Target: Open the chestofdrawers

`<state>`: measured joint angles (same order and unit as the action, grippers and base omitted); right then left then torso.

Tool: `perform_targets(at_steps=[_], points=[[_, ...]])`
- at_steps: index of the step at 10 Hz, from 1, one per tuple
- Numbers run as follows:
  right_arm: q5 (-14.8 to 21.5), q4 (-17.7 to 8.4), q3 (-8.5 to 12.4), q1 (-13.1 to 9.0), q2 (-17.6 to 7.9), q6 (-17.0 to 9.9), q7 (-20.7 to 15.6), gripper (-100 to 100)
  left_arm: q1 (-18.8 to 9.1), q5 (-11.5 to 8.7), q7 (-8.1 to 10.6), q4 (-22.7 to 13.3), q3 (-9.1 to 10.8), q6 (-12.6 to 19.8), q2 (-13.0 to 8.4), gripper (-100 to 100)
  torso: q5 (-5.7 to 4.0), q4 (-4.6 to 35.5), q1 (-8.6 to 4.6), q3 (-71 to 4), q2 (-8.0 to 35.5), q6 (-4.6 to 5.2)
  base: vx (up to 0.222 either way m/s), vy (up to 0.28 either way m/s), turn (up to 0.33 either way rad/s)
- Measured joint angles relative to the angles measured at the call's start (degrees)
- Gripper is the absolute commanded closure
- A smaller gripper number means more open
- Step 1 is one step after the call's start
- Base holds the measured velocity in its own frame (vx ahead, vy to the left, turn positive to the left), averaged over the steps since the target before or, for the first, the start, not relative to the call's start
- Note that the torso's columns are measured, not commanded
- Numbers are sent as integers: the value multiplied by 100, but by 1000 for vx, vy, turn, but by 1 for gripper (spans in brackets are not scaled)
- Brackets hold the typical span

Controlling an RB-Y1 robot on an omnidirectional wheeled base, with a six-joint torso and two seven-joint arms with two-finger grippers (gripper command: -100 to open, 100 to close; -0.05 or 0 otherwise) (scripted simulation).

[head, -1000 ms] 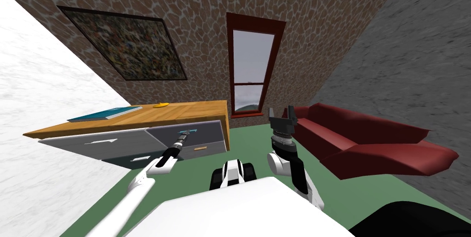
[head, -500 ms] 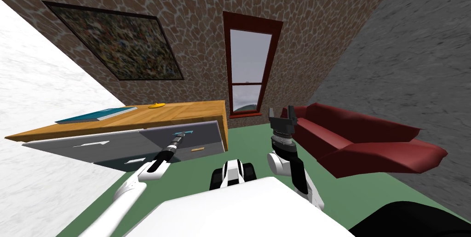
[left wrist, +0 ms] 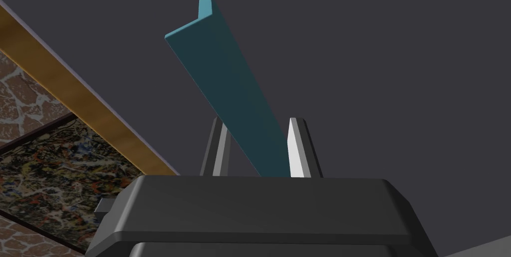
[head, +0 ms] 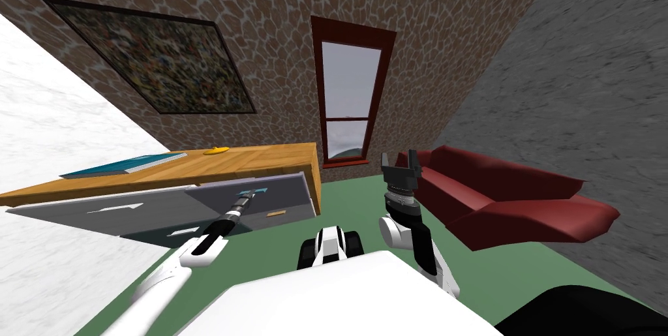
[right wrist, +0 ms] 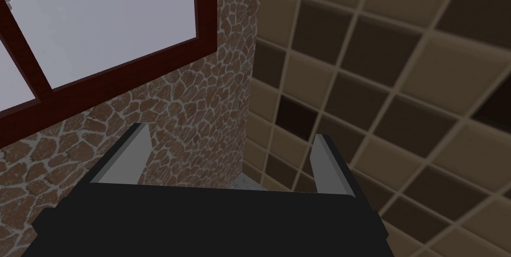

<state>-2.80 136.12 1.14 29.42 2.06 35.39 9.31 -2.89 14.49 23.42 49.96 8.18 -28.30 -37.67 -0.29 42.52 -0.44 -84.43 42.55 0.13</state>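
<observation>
Now the chest [head: 261, 156] stands by the left wall, a book [head: 124, 164] on its top. The left hand [head: 250, 195] is clamped on the teal handle [left wrist: 234, 94] of the upper right drawer [head: 287, 190]. Over the last second that arm has drawn back and the whole view has slid, so I am moving too. The drawer front juts from the chest, likely partly open. The right hand [head: 400, 158] hangs raised near the sofa [head: 509, 188], fingers apart.
</observation>
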Motion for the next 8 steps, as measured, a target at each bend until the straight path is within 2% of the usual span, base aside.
perform_targets(at_steps=[3,8], points=[[0,0,0,0,0,0,0,0,17,369,442,-286,185,-287,-129,100,4,-4,-6,-5,-7,13,7,-42,-7],[0,-1,0,-1,0,-1,0,0,152,418,662,-208,167,-401,-211,100,-7,3,0,-4,-10,-1,-135,-24,54]])
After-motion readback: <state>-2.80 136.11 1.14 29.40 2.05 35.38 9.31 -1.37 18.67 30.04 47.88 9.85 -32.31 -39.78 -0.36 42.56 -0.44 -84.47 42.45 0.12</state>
